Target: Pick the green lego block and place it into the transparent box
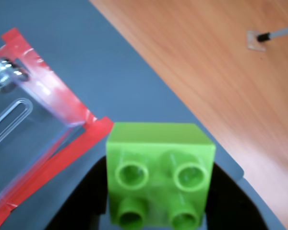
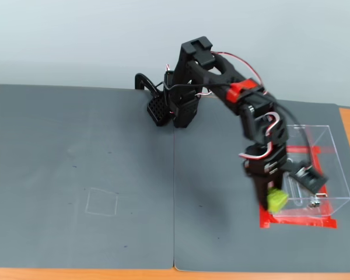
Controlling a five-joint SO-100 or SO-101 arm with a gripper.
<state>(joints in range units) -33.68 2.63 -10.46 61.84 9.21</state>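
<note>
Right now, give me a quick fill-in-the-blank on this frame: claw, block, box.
1. The claw is shut on the ____ lego block.
2. In the fixed view, the block hangs just outside the transparent box, at its ____ side.
3. The tape marking the box's footprint on the mat is ____.
4. The mat under the arm is ____.

Missing words: green; left; red; grey

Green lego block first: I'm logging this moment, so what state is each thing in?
green lego block: held in the hand, off the mat, outside the box.
hand: shut on the block.
transparent box: upright on red tape, top open, no block inside.
</note>
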